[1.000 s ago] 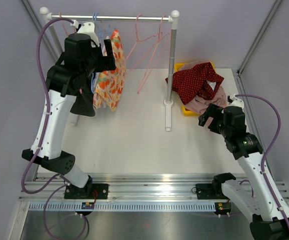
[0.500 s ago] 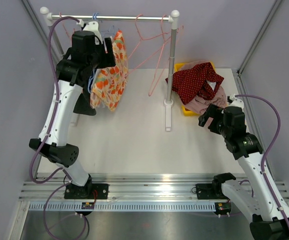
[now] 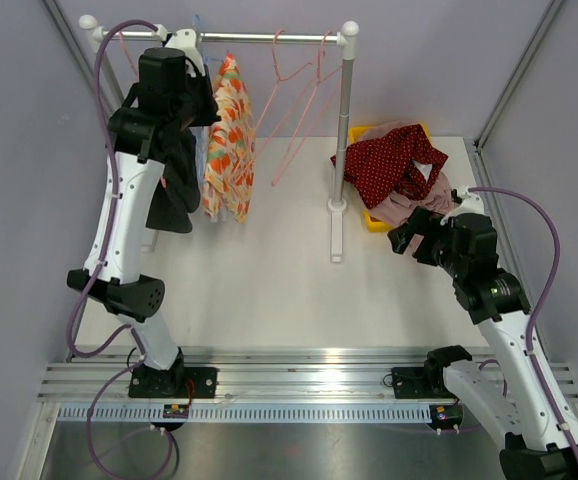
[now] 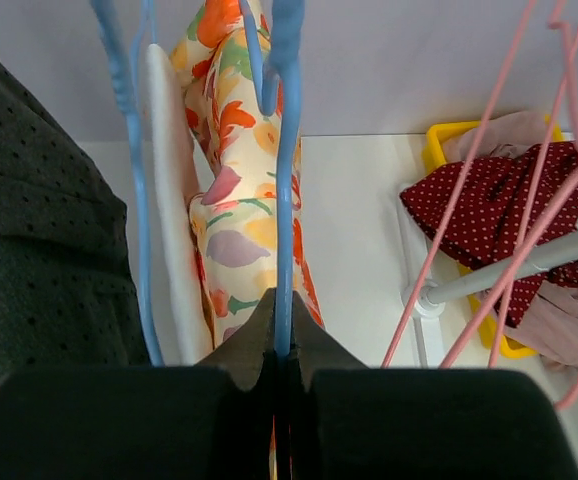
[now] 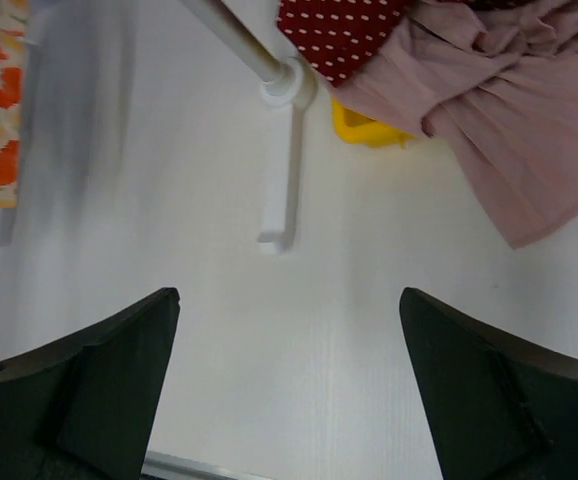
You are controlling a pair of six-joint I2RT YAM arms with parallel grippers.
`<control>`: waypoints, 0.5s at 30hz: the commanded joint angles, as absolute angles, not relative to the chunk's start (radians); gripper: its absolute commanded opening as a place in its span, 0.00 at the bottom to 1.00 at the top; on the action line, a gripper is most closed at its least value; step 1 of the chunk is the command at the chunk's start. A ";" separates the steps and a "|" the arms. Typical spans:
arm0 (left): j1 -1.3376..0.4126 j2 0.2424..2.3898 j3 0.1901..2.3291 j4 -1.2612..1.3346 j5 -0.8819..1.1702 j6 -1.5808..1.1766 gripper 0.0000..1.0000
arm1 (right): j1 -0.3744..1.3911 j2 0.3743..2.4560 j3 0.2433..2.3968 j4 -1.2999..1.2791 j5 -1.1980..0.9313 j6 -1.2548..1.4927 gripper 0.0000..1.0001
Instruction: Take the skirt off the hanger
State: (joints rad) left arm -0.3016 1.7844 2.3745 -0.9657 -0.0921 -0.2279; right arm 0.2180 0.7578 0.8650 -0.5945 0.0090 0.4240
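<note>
I am pinching the blue hanger [image 4: 287, 200] in my left gripper [image 4: 282, 350], jaws closed on its wire, with the floral skirt [image 4: 231, 235] hanging just ahead. I am judging it best to hold steady so my right gripper [image 5: 287, 300], spread wide and empty, can pull the cloth free.

Bright, even light with soft shadows — the right wrist view blurs toward its left edge.

A rail [image 3: 269, 37] spans the back of the desk [image 3: 269, 290]. The skirt [image 3: 229, 140] hangs on a hanger [image 4: 287, 200] near the rail's left end, with bare hangers [image 3: 299, 100] to its right. Right of the post [image 3: 343, 140], a bin [image 3: 372, 222] holds heaped clothes [image 3: 394, 160].
</note>
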 commanded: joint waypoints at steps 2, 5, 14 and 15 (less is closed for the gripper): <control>-0.299 1.634 2.416 -0.900 -0.029 -0.245 0.00 | 0.222 0.727 0.983 -0.393 -0.260 0.406 0.99; -0.301 1.571 2.399 -0.902 -0.018 -0.271 0.00 | 0.233 0.774 1.086 -0.327 -0.397 0.422 0.99; -0.321 1.453 2.306 -0.871 -0.014 -0.350 0.00 | 0.791 1.096 1.552 -0.471 -0.042 0.197 0.99; -0.324 1.451 2.307 -0.870 -0.014 -0.356 0.00 | 0.855 1.129 1.584 -0.480 0.092 0.154 0.99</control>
State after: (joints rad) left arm -0.3161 1.4597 2.3096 -1.0061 -0.0387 -0.3248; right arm 0.7082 1.0317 1.4879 -0.4179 -0.1719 0.2962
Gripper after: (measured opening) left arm 0.017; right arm 0.993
